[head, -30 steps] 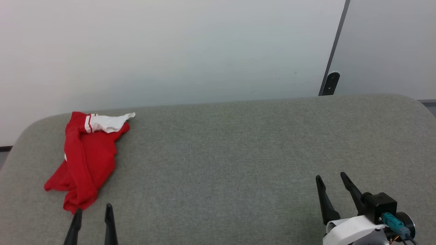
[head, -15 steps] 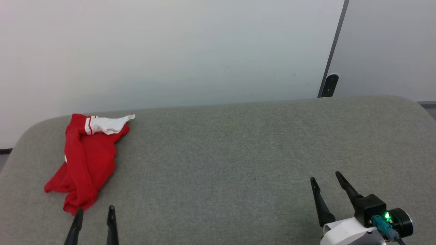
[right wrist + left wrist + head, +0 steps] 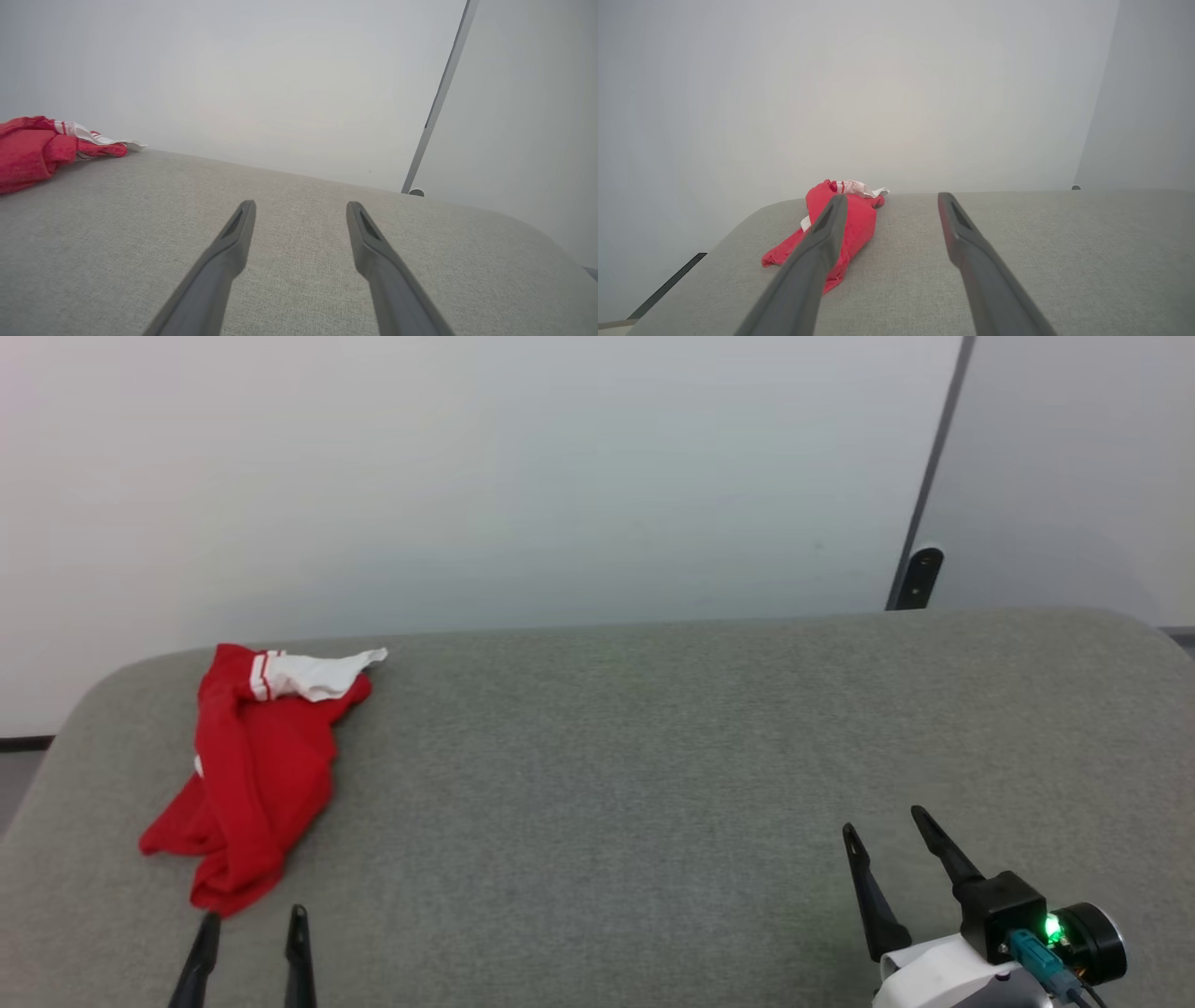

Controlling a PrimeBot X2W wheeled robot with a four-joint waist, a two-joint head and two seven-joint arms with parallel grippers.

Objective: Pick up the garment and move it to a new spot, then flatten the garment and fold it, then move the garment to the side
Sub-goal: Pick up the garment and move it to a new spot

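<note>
Right jaws have edged left, open; left jaws, mostly cut off, gape near the garment (image 3: 261,756).

My left tool (image 3: 256,913) and right tool (image 3: 882,819) each have two long, dark, tapering fingers (image 3: 224,261); my right wrist wears a white shell (image 3: 934,973), a black camera block (image 3: 1001,903) with a green light (image 3: 1052,927) and a teal plug (image 3: 1029,952)

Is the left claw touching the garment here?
No. In the head view the left claw only seems to have one fingertip right at the near hem of the garment; the left wrist view overlaps them.
</note>
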